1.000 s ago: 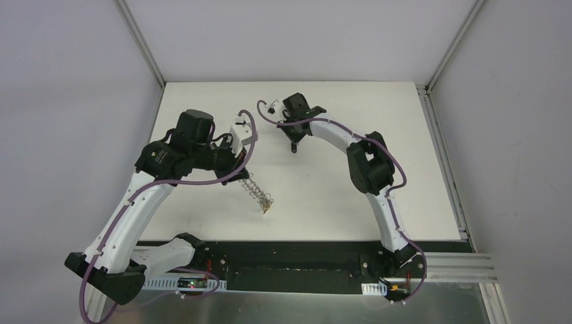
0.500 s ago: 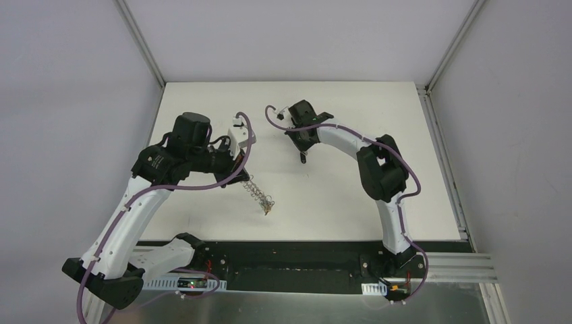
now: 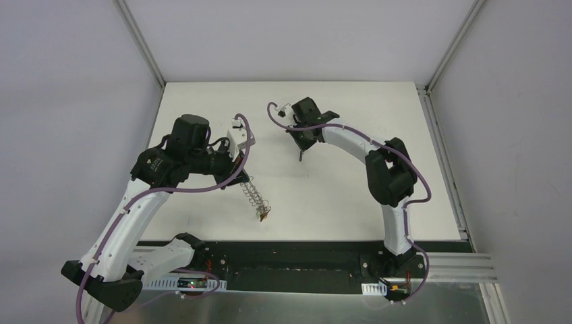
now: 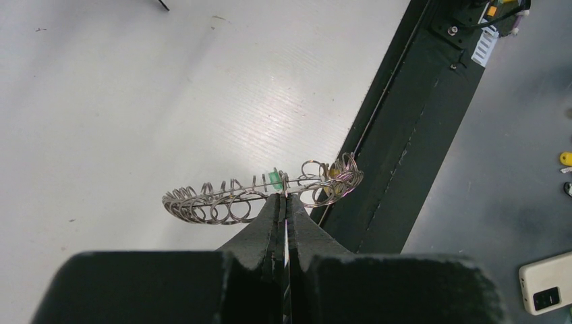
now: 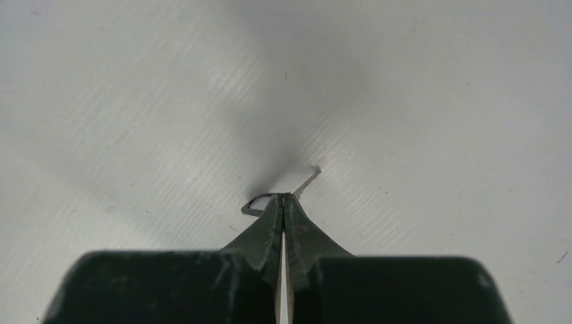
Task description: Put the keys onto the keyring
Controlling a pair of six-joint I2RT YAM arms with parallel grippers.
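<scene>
Over the white counter (image 3: 337, 196), we are clenching our left gripper (image 4: 284, 199) on the dangling keyring (image 4: 216, 204) and our right gripper (image 5: 284, 199) on a small key (image 5: 307, 180).

The keyring (image 3: 255, 196) sits left of the key (image 5: 305, 183) (well apart).

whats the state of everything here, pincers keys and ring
left pincer, shut on the keyring
keyring, held up, sagging from the pincer
green key, on the keyring, right by the fingertips
yellow-orange key, at the keyring's low end
right pincer, shut on the black key
black key, pinched, blade poking out sideways
</scene>
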